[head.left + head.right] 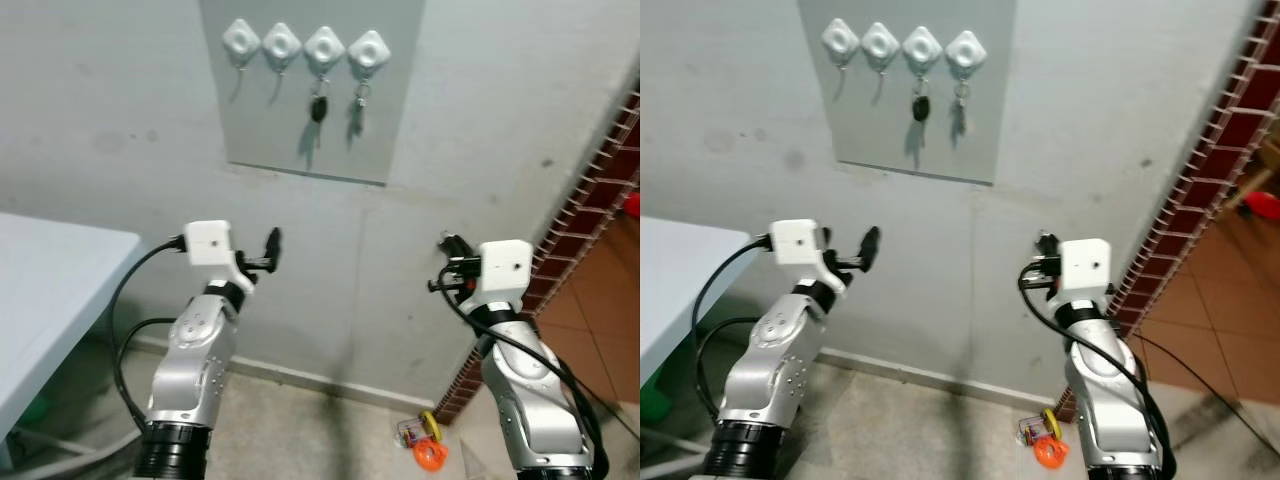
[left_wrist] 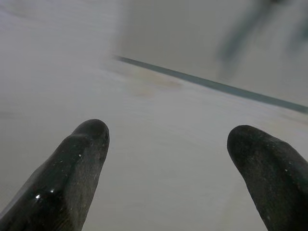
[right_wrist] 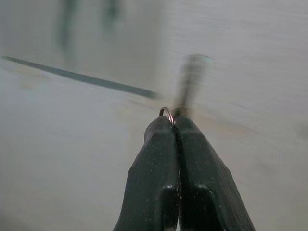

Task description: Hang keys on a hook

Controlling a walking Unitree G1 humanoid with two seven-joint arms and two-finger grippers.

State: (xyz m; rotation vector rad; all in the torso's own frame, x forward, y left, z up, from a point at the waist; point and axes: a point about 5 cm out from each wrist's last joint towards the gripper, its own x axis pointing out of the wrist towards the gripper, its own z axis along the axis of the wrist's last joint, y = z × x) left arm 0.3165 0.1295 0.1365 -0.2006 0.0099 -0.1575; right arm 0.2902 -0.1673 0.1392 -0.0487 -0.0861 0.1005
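left eye view: grey wall panel [image 1: 300,120], four hooks [image 1: 282,42], two taken. left gripper [image 2: 168,159] wide open, empty. right gripper [image 3: 172,126] pinched tight on key ring [image 3: 167,113]; likely light, stiff, slippery, ring is best hold.

No legible text, label, brand, number or sign appears on any surface. The grey wall panel [image 1: 310,120], its four white hooks [image 1: 304,46] and the white wrist housings carry no readable markings. The small packet on the floor [image 1: 411,432] is too small and blurred for any print to be read.
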